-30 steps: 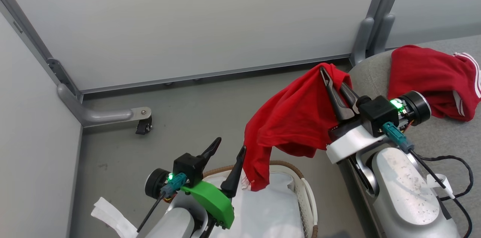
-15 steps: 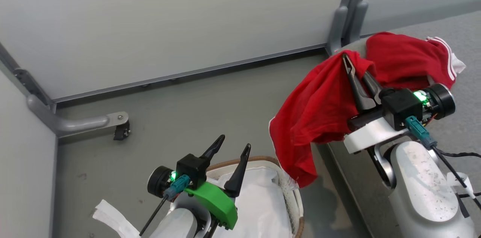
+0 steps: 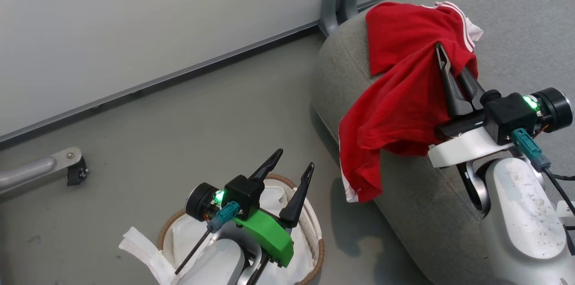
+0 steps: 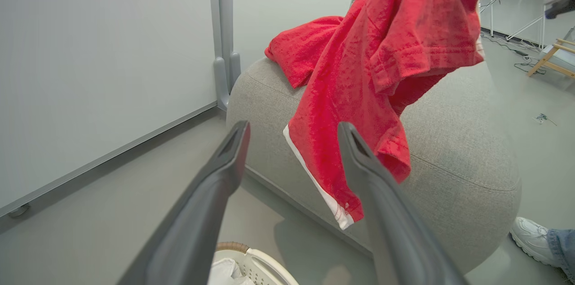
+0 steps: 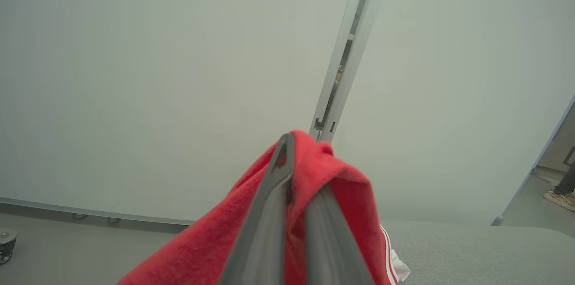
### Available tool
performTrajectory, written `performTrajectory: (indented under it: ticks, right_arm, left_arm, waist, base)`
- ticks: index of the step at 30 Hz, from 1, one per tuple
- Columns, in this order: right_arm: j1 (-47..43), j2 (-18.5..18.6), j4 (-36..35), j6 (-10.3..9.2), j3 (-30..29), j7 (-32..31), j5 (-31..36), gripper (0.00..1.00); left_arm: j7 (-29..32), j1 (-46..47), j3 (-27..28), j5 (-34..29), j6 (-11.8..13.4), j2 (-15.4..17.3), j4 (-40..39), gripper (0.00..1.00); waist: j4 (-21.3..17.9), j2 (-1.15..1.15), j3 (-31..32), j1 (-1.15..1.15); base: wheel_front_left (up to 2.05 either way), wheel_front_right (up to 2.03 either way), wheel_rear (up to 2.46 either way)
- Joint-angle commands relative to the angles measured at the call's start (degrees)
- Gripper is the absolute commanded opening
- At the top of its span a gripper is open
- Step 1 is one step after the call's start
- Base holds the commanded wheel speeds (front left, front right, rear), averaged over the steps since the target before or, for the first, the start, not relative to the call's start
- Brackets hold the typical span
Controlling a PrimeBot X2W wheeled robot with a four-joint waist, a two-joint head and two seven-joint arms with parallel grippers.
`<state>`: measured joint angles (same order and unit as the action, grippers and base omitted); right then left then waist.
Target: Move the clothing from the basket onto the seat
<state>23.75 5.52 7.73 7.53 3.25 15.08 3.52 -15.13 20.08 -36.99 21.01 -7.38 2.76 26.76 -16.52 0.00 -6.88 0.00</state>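
I'm at the carry-and-place step. My right gripper (image 3: 449, 62) is pinched tight on a bunched fold of one red shirt (image 3: 400, 109), holding it up above the rounded end of the seat (image 3: 417, 204). Most of that shirt drapes down from the fingers over the cushion's edge, and its white-trimmed hem dangles past the side toward the floor. The other shirt (image 3: 400, 28) lies crumpled on top of the seat just behind it. The two look to be touching, though red on red makes that hard to call.

My left gripper (image 3: 295, 158) hangs over the basket (image 3: 316, 253) with its fingers spread wide and nothing between them. What I can see of the basket shows just the white lining (image 3: 188, 235), but my own arm covers much of it.

Next I'd carry the right gripper further in over the cushion, lower it so the hem comes up onto the fabric, then let go. Releasing here would risk the shirt sliding off.
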Motion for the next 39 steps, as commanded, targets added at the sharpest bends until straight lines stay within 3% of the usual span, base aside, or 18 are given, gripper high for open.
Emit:
performTrajectory:
  ticks: [1,10,17,21,28,32,39]
  right_arm:
    - [0.7,-0.2,-0.7,-0.08,-0.1,0.1,-0.2,0.0]
    - [3.8,1.5,-2.2,-0.08,-1.1,0.1,0.8,0.0]
    - [12.5,5.1,-1.1,-0.08,-1.5,0.1,1.0,0.0]
    - [21.2,7.6,3.1,-0.08,-2.4,0.1,-2.0,0.0]
    - [40.9,17.5,13.6,-0.08,-2.0,-0.7,-3.9,0.0]
    - [51.1,19.4,20.4,-0.08,-5.3,-3.8,-7.5,0.0]
    - [59.2,24.0,27.4,-0.08,-9.0,-4.2,-3.4,0.0]
  left_arm:
    - [0.0,1.1,0.0,-0.4,-0.2,0.6,0.0,1.0]
    - [0.0,2.0,-1.2,-0.6,-0.2,1.6,-0.2,1.0]
    - [0.0,2.8,-0.9,-1.3,-0.2,2.5,-0.7,1.0]
    - [0.0,3.4,-0.7,-2.2,-0.2,3.2,-1.7,1.0]
    - [0.0,5.0,0.0,-4.3,-0.2,4.8,-3.4,1.0]
    - [0.0,6.3,0.7,-5.8,-0.2,6.0,-4.4,1.0]
    - [0.0,9.9,1.0,-8.0,-0.2,6.7,-5.8,1.0]
  waist:
    - [-3.5,0.0,-3.1,0.0]
    - [-3.8,0.0,-4.7,0.0]
    - [-2.9,0.0,-6.6,0.0]
    - [-2.0,0.0,-8.8,0.0]
    - [-0.2,0.0,-15.0,0.0]
    - [-0.3,0.0,-19.6,0.0]
    - [0.7,0.0,-26.8,0.0]
  base:
    - [0.0,0.0,0.0]
    - [0.0,0.0,0.0]
    - [0.0,0.0,0.0]
    - [0.0,0.0,0.0]
    - [0.0,0.0,0.0]
    - [0.0,0.0,0.0]
    - [0.0,0.0,0.0]
